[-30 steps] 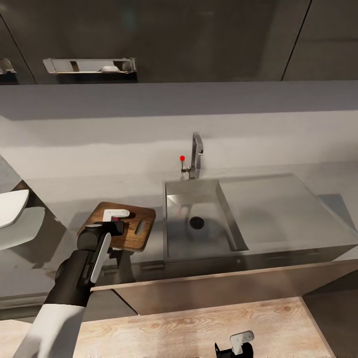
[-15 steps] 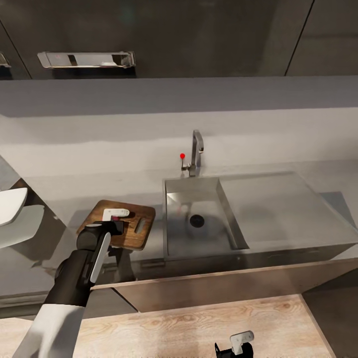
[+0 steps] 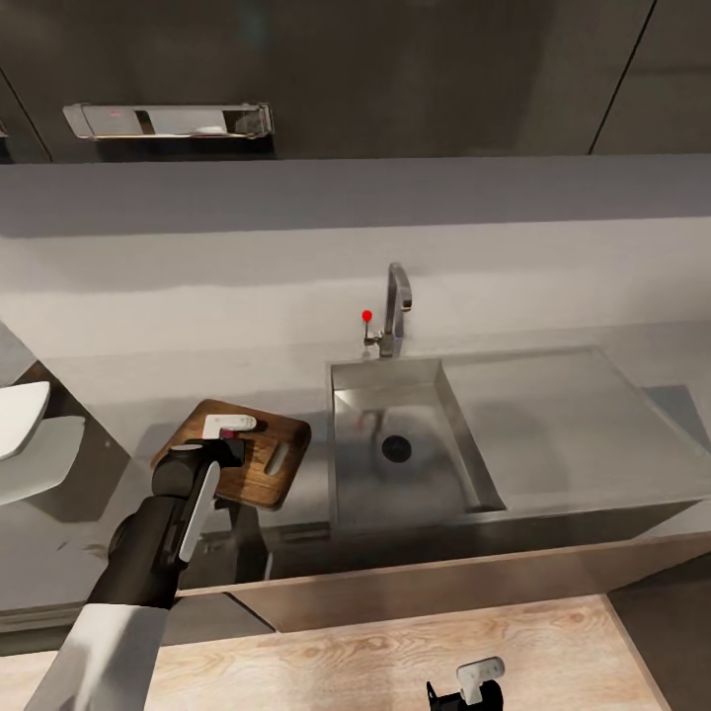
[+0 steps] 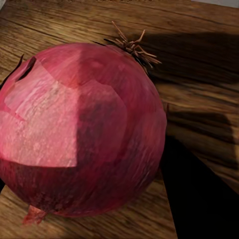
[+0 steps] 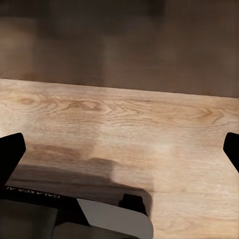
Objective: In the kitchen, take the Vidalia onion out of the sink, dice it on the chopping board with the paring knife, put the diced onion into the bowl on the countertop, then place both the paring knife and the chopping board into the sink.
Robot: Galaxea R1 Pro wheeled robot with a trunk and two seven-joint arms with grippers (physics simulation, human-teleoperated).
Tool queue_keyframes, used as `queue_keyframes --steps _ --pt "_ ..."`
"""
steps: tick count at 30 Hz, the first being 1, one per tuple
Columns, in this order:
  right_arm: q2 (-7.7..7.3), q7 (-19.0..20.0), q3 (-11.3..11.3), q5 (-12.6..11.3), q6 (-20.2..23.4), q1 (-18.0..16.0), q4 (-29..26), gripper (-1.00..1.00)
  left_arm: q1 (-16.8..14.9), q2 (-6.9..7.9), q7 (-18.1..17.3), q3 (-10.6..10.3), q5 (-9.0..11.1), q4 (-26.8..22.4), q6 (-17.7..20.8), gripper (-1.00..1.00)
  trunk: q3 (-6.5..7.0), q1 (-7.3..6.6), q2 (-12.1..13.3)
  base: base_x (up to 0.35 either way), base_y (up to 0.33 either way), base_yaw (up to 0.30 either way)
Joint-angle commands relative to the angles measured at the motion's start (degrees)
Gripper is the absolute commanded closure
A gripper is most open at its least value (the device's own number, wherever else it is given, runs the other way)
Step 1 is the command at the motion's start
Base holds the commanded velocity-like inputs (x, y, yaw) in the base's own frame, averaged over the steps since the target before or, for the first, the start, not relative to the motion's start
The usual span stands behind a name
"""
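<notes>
The left tool (image 3: 229, 432) hangs over the chopping board (image 3: 265, 466), left of the sink (image 3: 395, 494) on the grey tabletop (image 3: 109, 395). Its fingers pinch the onion (image 4: 82, 132), a round, red-skinned bulb with dry rootlets, just above the dark wood grain. The sink is a shiny grey rectangle with a round drain. The right tool (image 3: 464, 686) hangs over pale wooden floor (image 5: 129, 124), fingers spread.

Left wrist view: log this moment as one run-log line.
phase: onion held over board | onion: whole, red-skinned, uncut, held over chopping board | left gripper: over board, at onion | sink: basin bare | right gripper: open, over wooden floor
</notes>
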Motion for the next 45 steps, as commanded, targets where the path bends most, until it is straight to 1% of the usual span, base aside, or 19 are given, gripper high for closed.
queue_keyframes --steps 1,17,29,41,42,45 --pt "0.0 -0.32 0.08 0.59 -0.09 -0.03 0.03 -1.0 -0.02 0.01 0.05 -0.05 0.5 0.11 0.23 1.0 -0.1 0.04 -0.07 0.003 0.001 0.0" --pt "-0.03 -0.32 0.08 0.59 -0.09 -0.03 0.03 -1.0 -0.02 0.01 0.05 -0.05 0.44 0.11 0.23 1.0 -0.1 0.04 -0.07 0.0 0.0 0.0" --pt "-0.06 -0.32 0.08 0.59 -0.09 -0.03 0.03 -1.0 -0.02 0.01 0.05 -0.05 0.33 -0.07 0.23 1.0 0.77 0.04 -0.07 0.0 0.0 0.0" --pt "0.0 -0.32 0.08 0.59 -0.09 -0.03 0.03 -1.0 -0.02 0.01 0.05 -0.05 0.32 -0.28 0.23 1.0 0.86 0.04 -0.07 0.0 0.0 0.0" --pt "0.0 -0.32 0.08 0.59 -0.09 -0.03 0.03 -1.0 -0.02 0.01 0.05 -0.05 0.35 -0.35 0.23 -1.0 0.86 0.04 -0.07 0.0 0.0 0.0" --pt "-0.03 -0.32 0.08 0.59 -0.09 -0.03 0.03 -1.0 -0.02 0.01 0.05 -0.05 0.4 -0.48 0.23 -1.0 0.86 0.04 -0.07 0.0 0.0 0.0"
